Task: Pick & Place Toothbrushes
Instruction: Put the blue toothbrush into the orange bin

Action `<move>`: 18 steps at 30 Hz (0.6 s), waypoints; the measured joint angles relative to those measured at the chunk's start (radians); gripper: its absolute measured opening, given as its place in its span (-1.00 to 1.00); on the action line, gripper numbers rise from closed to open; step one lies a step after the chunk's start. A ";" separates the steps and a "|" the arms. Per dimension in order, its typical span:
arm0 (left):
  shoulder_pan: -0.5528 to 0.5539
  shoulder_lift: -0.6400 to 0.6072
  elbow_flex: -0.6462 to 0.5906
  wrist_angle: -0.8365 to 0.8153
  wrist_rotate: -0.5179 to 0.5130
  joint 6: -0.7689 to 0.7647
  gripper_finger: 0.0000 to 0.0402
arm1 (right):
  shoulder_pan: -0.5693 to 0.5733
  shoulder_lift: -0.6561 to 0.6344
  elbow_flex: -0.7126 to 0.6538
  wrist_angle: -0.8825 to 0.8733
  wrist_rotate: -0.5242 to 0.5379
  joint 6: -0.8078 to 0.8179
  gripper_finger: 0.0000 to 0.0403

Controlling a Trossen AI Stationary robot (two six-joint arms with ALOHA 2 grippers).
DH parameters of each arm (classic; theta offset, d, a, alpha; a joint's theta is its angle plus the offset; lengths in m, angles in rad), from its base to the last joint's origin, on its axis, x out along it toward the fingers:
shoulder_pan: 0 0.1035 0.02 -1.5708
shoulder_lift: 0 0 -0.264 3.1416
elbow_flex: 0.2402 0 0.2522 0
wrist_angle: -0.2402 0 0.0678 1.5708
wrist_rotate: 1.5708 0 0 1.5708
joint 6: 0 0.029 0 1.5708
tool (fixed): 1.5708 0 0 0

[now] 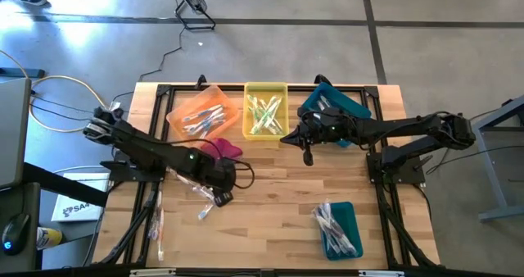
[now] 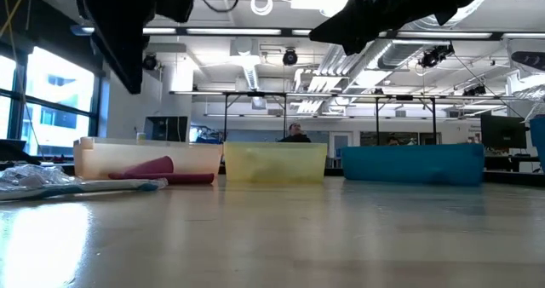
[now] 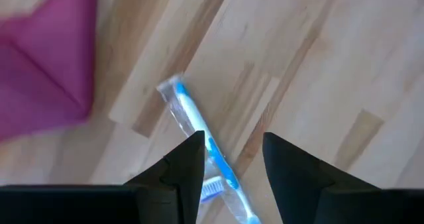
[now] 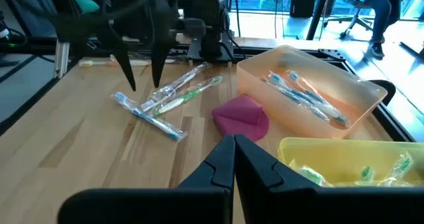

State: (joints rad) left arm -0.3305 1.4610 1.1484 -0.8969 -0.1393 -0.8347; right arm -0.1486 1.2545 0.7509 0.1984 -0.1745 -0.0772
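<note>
A blue toothbrush [image 3: 193, 121] in a clear wrapper lies flat on the wooden table, with a green one [image 4: 187, 95] and a clear one beside it. My left gripper [image 3: 232, 159] hangs open above them, pointing steeply down, a finger on either side of the blue toothbrush's brush end and clear of it; the right wrist view shows its tips [image 4: 144, 85] above the table. My right gripper [image 4: 234, 151] is shut and holds nothing, hovering in front of the yellow bin [image 1: 264, 109].
A magenta cloth [image 1: 227, 148] lies just beyond the loose toothbrushes. At the far edge stand an orange bin [image 1: 201, 113], the yellow bin and a teal bin [image 1: 334, 105], holding toothbrushes. Another teal bin [image 1: 339, 228] of toothbrushes sits near right. More wrapped ones lie near left [image 1: 157, 220].
</note>
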 joint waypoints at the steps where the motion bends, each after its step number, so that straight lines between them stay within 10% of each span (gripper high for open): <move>1: -0.006 0.018 0.000 0.003 0.000 -0.029 -0.26 | 0.000 0.000 0.000 -0.003 0.000 -0.001 -0.99; 18: -0.004 0.234 0.000 0.000 0.049 -0.371 -0.26 | 0.000 0.000 0.000 -0.015 0.000 -0.030 -0.99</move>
State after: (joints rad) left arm -0.3340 1.6954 1.1484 -0.8966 -0.0900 -1.2059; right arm -0.1486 1.2545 0.7509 0.1833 -0.1745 -0.1069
